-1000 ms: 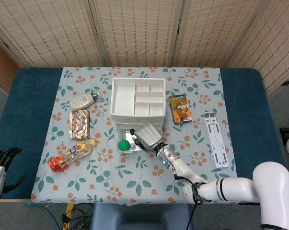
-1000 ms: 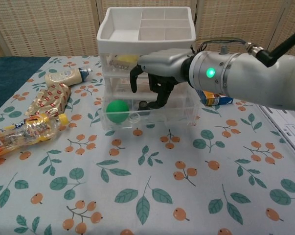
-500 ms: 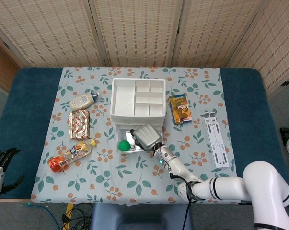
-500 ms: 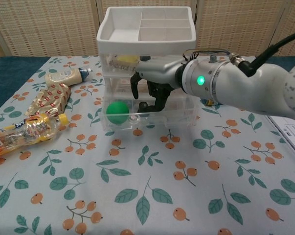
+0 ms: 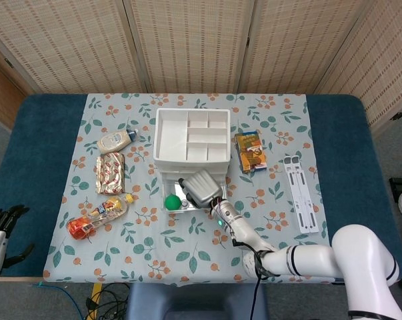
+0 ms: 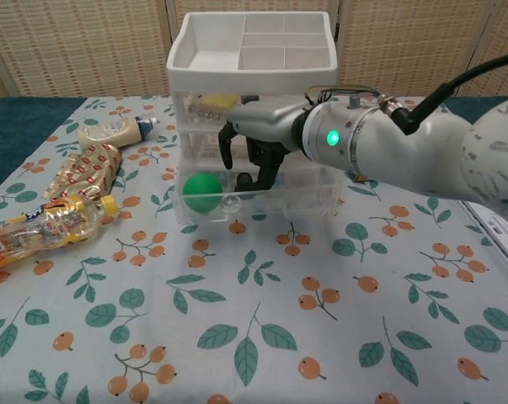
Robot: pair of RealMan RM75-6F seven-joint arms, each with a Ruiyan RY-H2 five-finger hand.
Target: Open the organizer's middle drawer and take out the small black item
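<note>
Table point(image 5: 347, 127) padded in dark blue, covered centrally by a pale floral cloth point(image 5: 187, 260) with orange berries and green leaves. Folding woven-reed screens point(image 5: 187, 40) stand behind. Grey floor point(image 5: 401, 143) at right; cables point(image 5: 107, 307) below the front edge

Head view overhead; chest view low, near; both share organizer point(image 5: 191, 141).

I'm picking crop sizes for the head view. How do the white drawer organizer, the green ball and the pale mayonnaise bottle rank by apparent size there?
1. White plastic drawer organizer
2. Pale mayonnaise squeeze bottle
3. Green ball, in full view inside the clear drawer
</note>
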